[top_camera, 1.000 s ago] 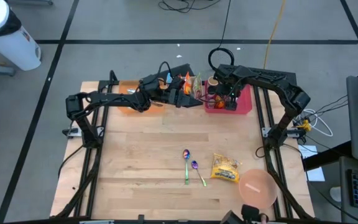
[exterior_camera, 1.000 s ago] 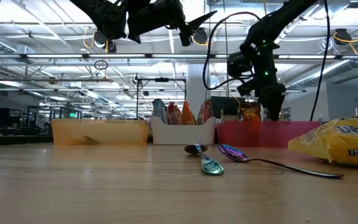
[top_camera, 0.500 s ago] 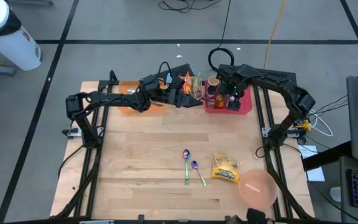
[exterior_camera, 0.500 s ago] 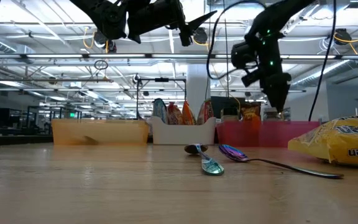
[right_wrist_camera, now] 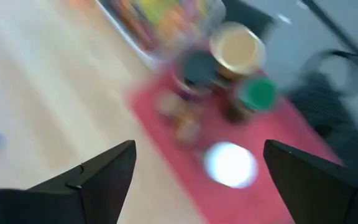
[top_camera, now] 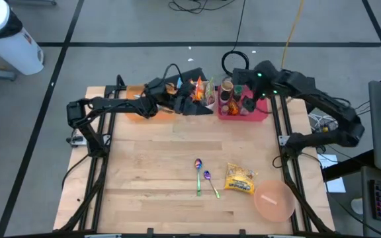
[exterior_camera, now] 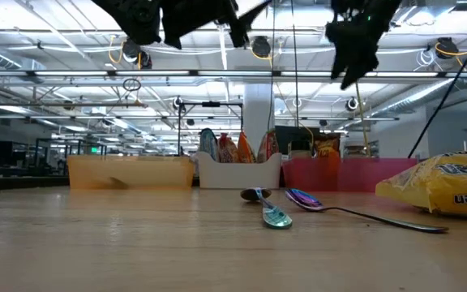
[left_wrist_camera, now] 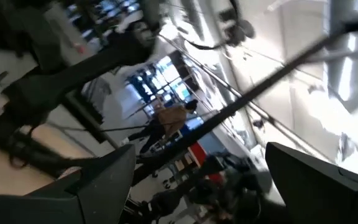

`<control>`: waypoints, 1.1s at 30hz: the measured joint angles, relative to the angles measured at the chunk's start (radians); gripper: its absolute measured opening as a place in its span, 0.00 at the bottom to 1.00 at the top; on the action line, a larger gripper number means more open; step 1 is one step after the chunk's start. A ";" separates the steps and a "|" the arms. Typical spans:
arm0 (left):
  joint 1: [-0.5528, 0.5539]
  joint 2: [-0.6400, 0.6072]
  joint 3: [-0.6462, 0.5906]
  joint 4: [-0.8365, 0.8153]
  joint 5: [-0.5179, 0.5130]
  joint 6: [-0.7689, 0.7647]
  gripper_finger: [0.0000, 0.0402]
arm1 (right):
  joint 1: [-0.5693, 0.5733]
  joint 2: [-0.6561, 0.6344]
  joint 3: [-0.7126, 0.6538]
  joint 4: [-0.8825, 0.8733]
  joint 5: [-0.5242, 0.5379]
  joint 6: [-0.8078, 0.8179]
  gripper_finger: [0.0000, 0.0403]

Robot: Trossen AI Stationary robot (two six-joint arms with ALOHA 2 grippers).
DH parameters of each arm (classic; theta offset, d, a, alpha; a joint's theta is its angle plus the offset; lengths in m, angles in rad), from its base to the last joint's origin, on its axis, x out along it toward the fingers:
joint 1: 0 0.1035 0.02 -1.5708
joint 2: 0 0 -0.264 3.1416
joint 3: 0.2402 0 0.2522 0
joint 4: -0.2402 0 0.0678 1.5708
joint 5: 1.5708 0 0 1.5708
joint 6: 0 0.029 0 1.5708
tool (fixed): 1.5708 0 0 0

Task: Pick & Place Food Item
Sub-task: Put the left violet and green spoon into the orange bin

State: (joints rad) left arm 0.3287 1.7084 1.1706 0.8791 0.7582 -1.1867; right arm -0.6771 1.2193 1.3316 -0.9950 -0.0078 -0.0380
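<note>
A yellow food packet [top_camera: 239, 178] lies flat on the wooden table near its front right; in the low view this packet [exterior_camera: 448, 182] shows at the right edge. My left gripper [top_camera: 200, 102] hovers open and high above the white bin [top_camera: 202, 92] of snack packets; it shows at the top of the low view [exterior_camera: 248, 23]. My right gripper [top_camera: 247, 86] hangs open, slanting down, well above the pink bin [top_camera: 260, 112] of jars. Its wrist view [right_wrist_camera: 197, 186] shows nothing between its fingers.
Two shiny spoons [top_camera: 204, 177] lie left of the packet, and a pink bowl [top_camera: 273, 200] sits at the near right corner. An orange bin [top_camera: 132, 100] stands at the far left, next to the white bin. Bare wood lies between the bins and the spoons.
My right gripper has risen steeply out of the pink bin, and tipped and rolled as it went. It has stayed open with nothing in it.
</note>
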 joint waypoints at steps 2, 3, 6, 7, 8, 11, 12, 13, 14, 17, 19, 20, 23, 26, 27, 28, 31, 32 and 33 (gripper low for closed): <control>0.000 -0.029 0.000 0.005 0.018 0.042 0.91 | 0.026 -0.055 -0.021 0.069 -0.087 0.100 0.86; 0.000 -0.048 0.000 0.003 0.031 0.065 0.91 | 0.044 -0.083 -0.039 0.122 -0.131 0.149 0.86; 0.000 -0.107 0.000 -0.050 0.035 0.153 0.91 | 0.118 -0.163 -0.137 0.342 -0.207 0.297 0.86; 0.000 -0.132 0.000 -0.085 0.034 0.184 0.91 | 0.149 -0.186 -0.182 0.427 -0.210 0.345 0.86; 0.000 -0.156 0.000 -0.128 0.027 0.219 0.91 | 0.184 -0.209 -0.237 0.525 -0.210 0.392 0.86; 0.000 -0.243 0.000 -0.303 0.006 0.341 0.91 | 0.286 -0.253 -0.407 0.839 -0.205 0.511 0.86; 0.000 -0.273 0.000 -0.373 -0.006 0.386 0.91 | 0.318 -0.259 -0.464 0.951 -0.206 0.549 0.86; -0.001 -0.304 0.000 -0.452 -0.024 0.431 0.91 | 0.349 -0.261 -0.517 1.059 -0.205 0.586 0.86; -0.004 -0.335 0.000 -0.537 -0.044 0.473 0.91 | 0.378 -0.260 -0.573 1.167 -0.206 0.622 0.86; -0.026 -0.412 0.000 -0.760 -0.142 0.586 0.91 | 0.458 -0.228 -0.719 1.498 -0.204 0.716 0.86; -0.047 -0.455 0.000 -0.881 -0.217 0.632 0.91 | 0.503 -0.192 -0.800 1.687 -0.180 0.775 0.86; -0.061 -0.472 0.000 -0.926 -0.253 0.649 0.91 | 0.527 -0.173 -0.833 1.761 -0.147 0.809 0.86; -0.108 -0.503 0.000 -1.015 -0.344 0.666 0.91 | 0.590 -0.115 -0.910 1.912 -0.018 0.895 0.86; -0.155 -0.508 0.000 -1.031 -0.400 0.659 0.91 | 0.639 -0.059 -0.951 2.000 0.074 0.920 0.86; -0.168 -0.507 0.000 -1.034 -0.412 0.654 0.91 | 0.652 -0.046 -0.960 2.021 0.092 0.921 0.86; -0.180 -0.506 0.000 -1.035 -0.424 0.652 0.91 | 0.661 -0.031 -0.963 2.041 0.110 0.925 0.86; -0.209 -0.492 0.000 -1.033 -0.464 0.650 0.91 | 0.685 0.005 -0.964 2.092 0.165 0.968 0.86; -0.217 -0.484 0.000 -1.033 -0.482 0.645 0.91 | 0.691 0.015 -0.964 2.109 0.185 0.981 0.86; -0.224 -0.478 0.000 -1.035 -0.499 0.630 0.91 | 0.696 0.024 -0.964 2.125 0.201 0.991 0.86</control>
State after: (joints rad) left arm 0.1051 1.2302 1.1706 -0.1556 0.2593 -0.5566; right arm 0.0192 1.2434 0.3679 1.1296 0.1931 0.9534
